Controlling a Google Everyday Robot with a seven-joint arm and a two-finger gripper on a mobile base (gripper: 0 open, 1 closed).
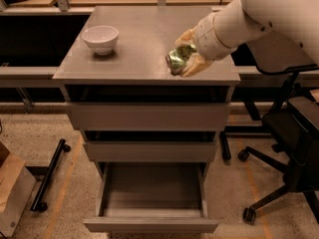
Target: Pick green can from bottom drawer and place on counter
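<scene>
My gripper [183, 59] is shut on the green can [178, 58], with tan fingers [195, 65] above and below it. The can lies tilted on its side, shiny end toward the left. It is over the front right part of the counter [134, 39]; I cannot tell if it touches the surface. The white arm reaches in from the upper right. The bottom drawer [152, 225] is pulled open below and its grey inside is bare.
A white bowl [100, 38] stands on the counter's left side. The two upper drawers [149, 116] are closed. A black office chair [294, 153] stands to the right. A black wheeled base [47, 176] and a cardboard box [10, 188] lie at the lower left.
</scene>
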